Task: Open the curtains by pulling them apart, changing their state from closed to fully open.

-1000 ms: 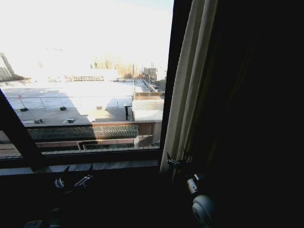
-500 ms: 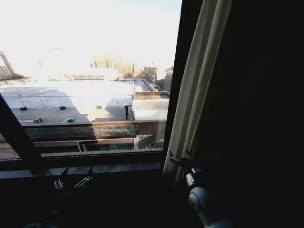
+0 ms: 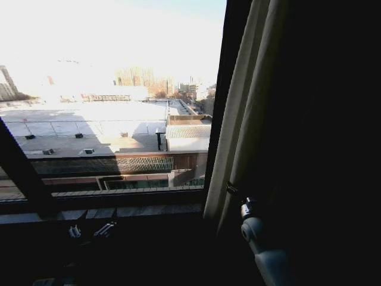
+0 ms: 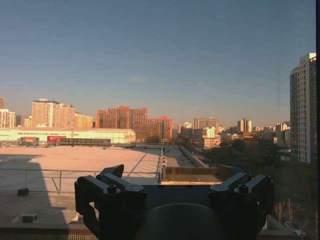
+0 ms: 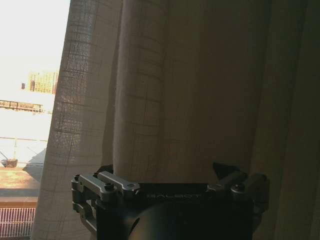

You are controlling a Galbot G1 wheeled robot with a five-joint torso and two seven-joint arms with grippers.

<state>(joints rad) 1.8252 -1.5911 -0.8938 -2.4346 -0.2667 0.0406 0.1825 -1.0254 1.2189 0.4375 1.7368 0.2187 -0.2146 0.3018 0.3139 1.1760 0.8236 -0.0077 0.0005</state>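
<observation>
Right gripper (image 3: 231, 190) had pushed further right into the curtain (image 3: 238, 137) since the earlier head frame; its fingers were dark against the folds there, so jaw state unreadable in that view. Curtain was bunched at the window's right edge, glass to its left uncovered. Left gripper (image 3: 89, 229) sat low by the sill (image 3: 119, 211).

Left wrist: left gripper (image 4: 172, 187) jaws spread wide, holding nothing, facing the skyline.

Right wrist: "GALBOT" on the gripper body. Right gripper (image 5: 170, 175) jaws spread wide against pleated, linen-weave sheer curtain (image 5: 165, 85), not clamped on it.
</observation>
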